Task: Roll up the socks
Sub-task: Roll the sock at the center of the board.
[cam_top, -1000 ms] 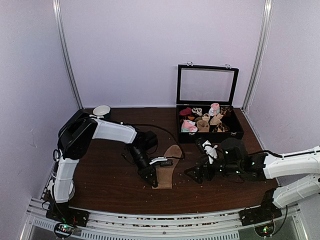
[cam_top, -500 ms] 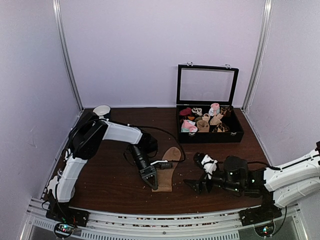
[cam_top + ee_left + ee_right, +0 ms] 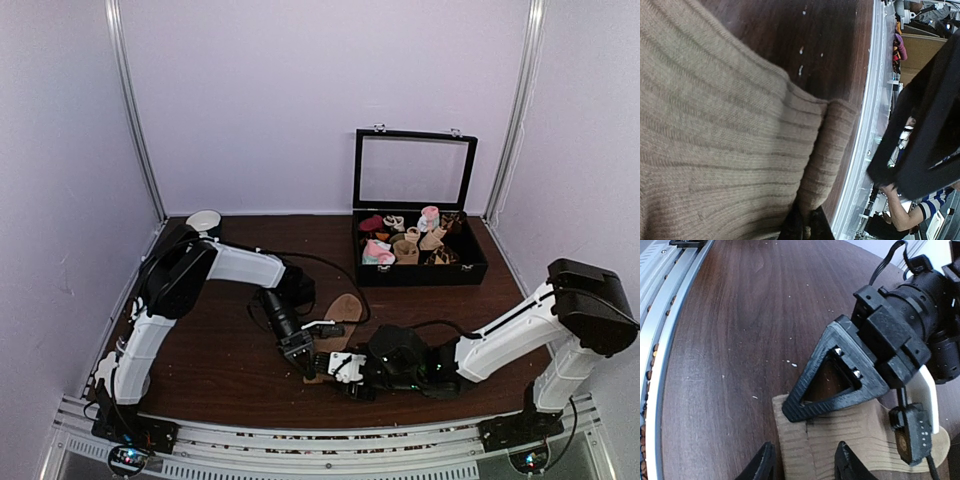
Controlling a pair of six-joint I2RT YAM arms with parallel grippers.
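Observation:
The tan socks lie flat, one on the other, in the middle of the table, cuff end nearest me. My left gripper is shut on that near end. In the left wrist view the ribbed socks fill the left of the frame, with a fold pinched between the tips of the left gripper. My right gripper has reached in from the right, low along the near edge. In the right wrist view the right gripper stands open, straddling a corner of the socks just below the left gripper's black finger.
A black box with its lid up stands at the back right, holding several rolled socks. A white cup sits at the back left. The metal rail runs along the near table edge, close to both grippers.
My right arm has swept left across the table to the socks' near end, and its jaws have narrowed. The left gripper has stayed shut on the socks.

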